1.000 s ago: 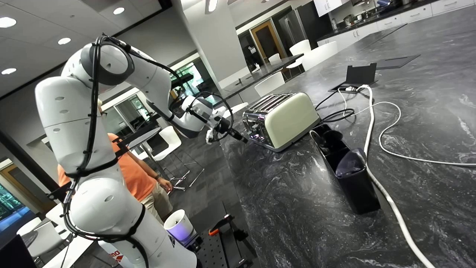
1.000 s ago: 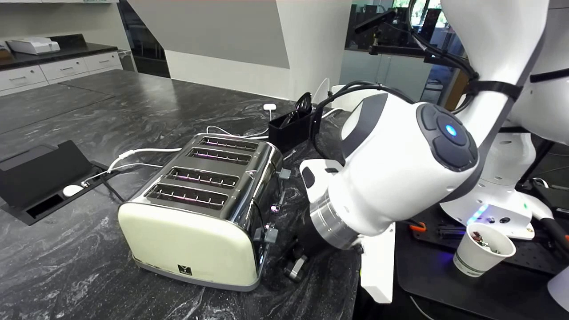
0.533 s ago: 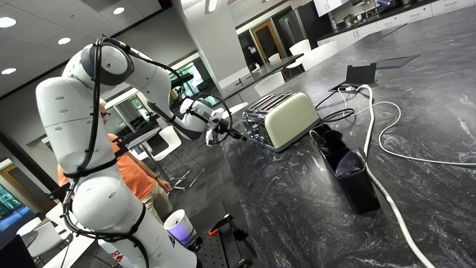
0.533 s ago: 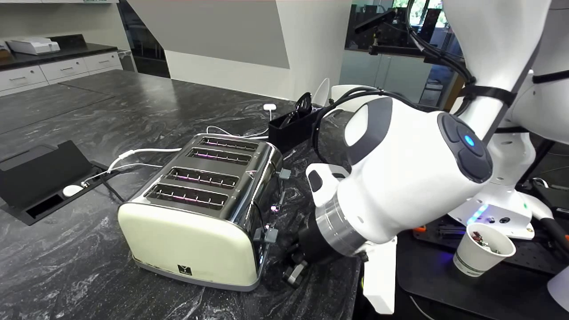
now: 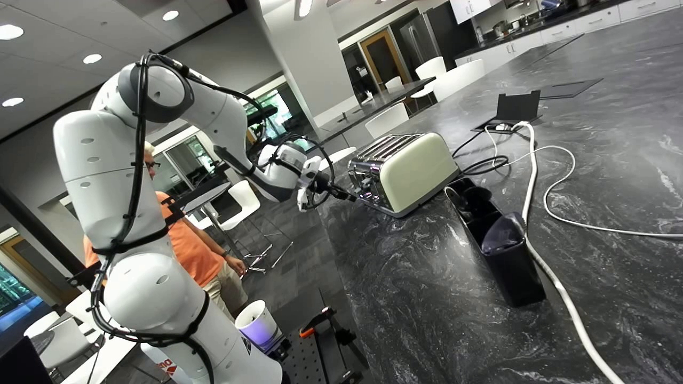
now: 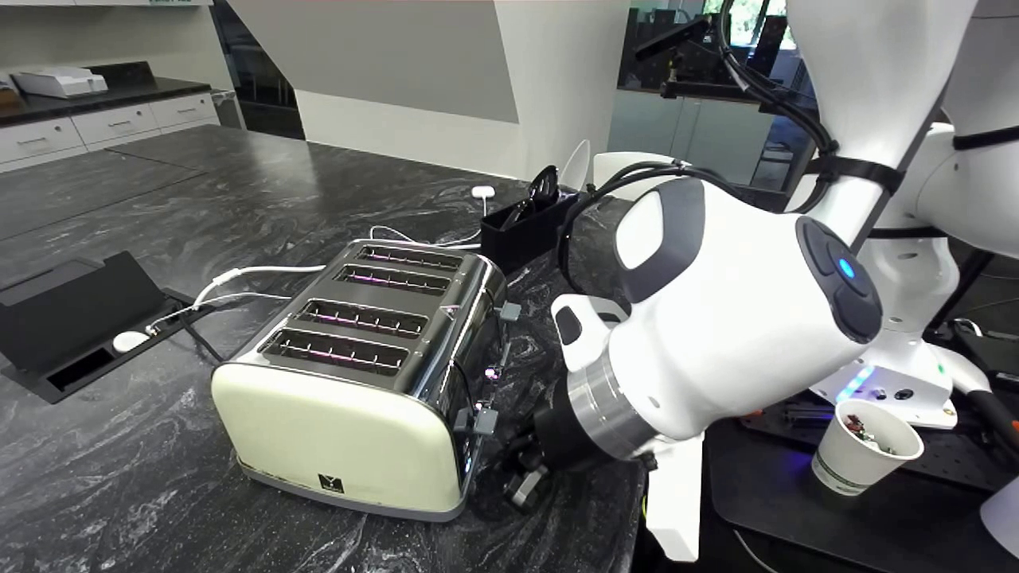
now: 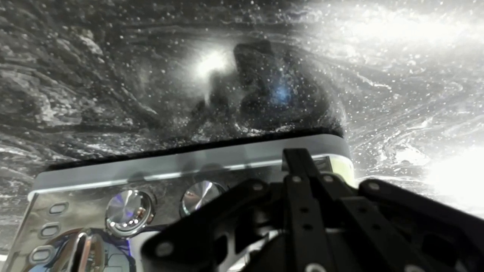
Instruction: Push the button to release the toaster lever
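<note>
The cream-white toaster (image 5: 419, 173) with its silvery slotted top stands on the dark counter; it also shows in an exterior view (image 6: 334, 434). In the wrist view its chrome front panel (image 7: 162, 189) shows two round knobs (image 7: 128, 211) and a column of oval buttons (image 7: 50, 229) at the left. A grey lever (image 6: 484, 420) sticks out from the front. My gripper (image 7: 297, 153) is shut and empty, its fingertips together over the panel's lower right part. The fingers hide that part of the panel. I cannot tell whether they touch it. The gripper is low in front of the toaster (image 5: 352, 197).
A black organizer box (image 5: 496, 245) and white cables (image 5: 560, 293) lie beside the toaster. An open black outlet box (image 6: 80, 318) with cables is behind it. The counter edge is close under my arm. A paper cup (image 6: 868, 446) stands near the robot base. A person (image 5: 197, 240) stands behind.
My wrist has tilted and shifted slightly, and the fingertips have moved a little in front of the toaster. The gripper was partly open and has now closed. The toaster has not moved.
</note>
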Tool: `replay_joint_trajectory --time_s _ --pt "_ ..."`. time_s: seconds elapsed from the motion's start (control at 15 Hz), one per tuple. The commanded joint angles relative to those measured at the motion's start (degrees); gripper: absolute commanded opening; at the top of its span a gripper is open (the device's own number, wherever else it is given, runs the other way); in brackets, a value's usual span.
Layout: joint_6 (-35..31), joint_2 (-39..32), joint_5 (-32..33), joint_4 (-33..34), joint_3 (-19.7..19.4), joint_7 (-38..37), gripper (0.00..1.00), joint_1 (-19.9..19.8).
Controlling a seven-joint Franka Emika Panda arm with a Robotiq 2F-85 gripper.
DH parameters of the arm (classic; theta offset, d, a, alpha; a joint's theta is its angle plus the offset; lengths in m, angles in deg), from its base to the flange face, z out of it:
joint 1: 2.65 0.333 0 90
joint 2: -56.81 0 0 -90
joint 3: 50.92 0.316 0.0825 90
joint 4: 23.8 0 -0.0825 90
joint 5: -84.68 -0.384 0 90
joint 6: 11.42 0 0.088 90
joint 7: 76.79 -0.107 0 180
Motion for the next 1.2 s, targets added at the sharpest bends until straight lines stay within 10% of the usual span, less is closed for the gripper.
replay_joint_trajectory --time_s 0.0,1.13 --pt "-0.75 -0.95 3.31 1.08 -0.94 -3.32 0.00 0.46" --pt "0.92 -3.98 5.23 4.41 -1.83 -4.49 0.00 1.64"
